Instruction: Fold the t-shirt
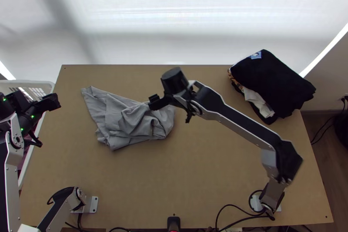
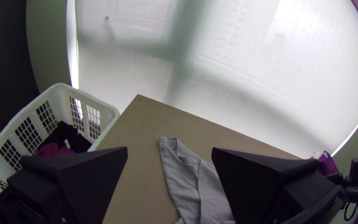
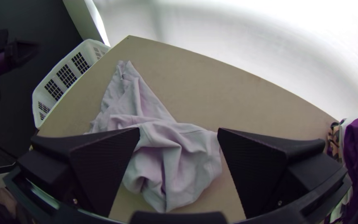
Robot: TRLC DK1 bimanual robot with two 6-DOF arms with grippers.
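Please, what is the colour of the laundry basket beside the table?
The basket is white; this shows best in the left wrist view.

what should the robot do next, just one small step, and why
Probably lower the open right pincer onto the grey t-shirt and pinch a fold: it hangs right above the bunched end, while the shirt lies crumpled, not yet spread.

You get no readable text here. Small blue-and-white patch (image 1: 255, 55) on the folded black cloth (image 1: 280, 86) atop the clothes pile: mark too small for you to read. Small white tag-like strip (image 2: 67, 143) on dark cloth (image 2: 59, 135) inside the white plastic basket (image 2: 104, 106): same, illegible.
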